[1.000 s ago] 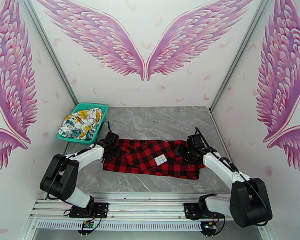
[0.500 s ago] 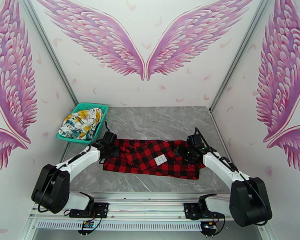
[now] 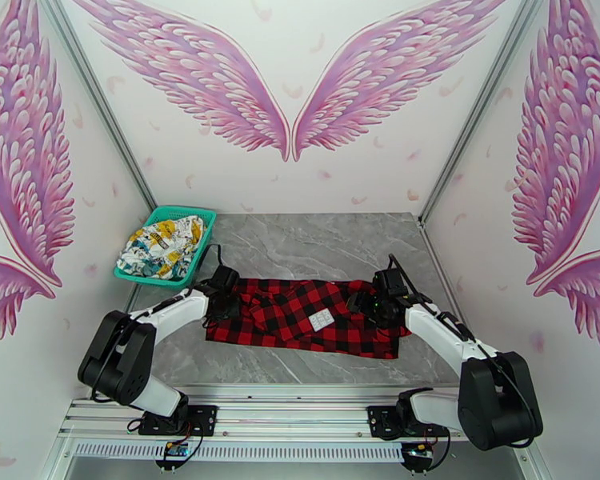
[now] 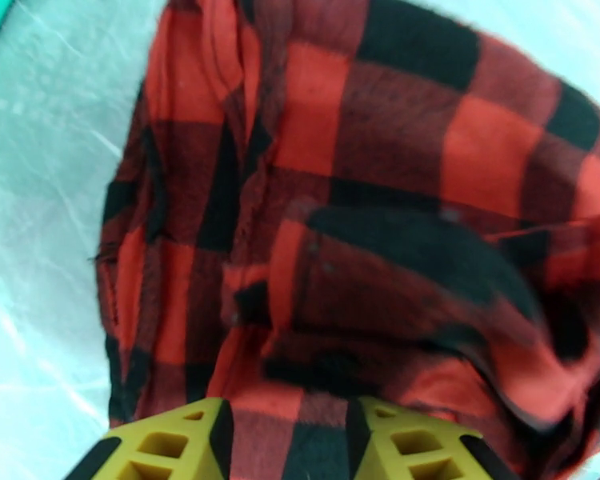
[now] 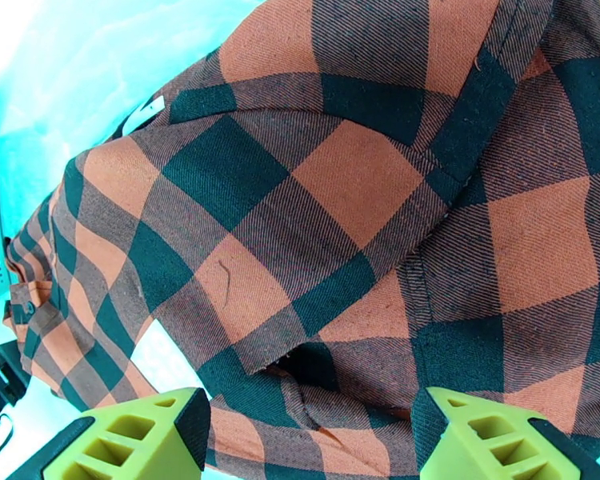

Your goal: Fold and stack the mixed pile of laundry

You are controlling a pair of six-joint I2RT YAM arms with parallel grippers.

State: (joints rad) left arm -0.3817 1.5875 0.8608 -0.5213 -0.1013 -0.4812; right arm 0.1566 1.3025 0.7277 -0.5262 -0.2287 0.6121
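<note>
Two changes: your left gripper (image 4: 288, 418) has just let go of the plaid garment (image 3: 300, 318), jaws apart; right gripper (image 5: 312, 426) likewise spread; garment flat mid-table, probably fold-ready; white garment (image 3: 162, 246) in basket (image 3: 180, 210).

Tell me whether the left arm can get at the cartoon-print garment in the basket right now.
Probably yes. The cartoon-print garment lies uncovered in the open basket, close beyond the left arm, with nothing between them.
</note>
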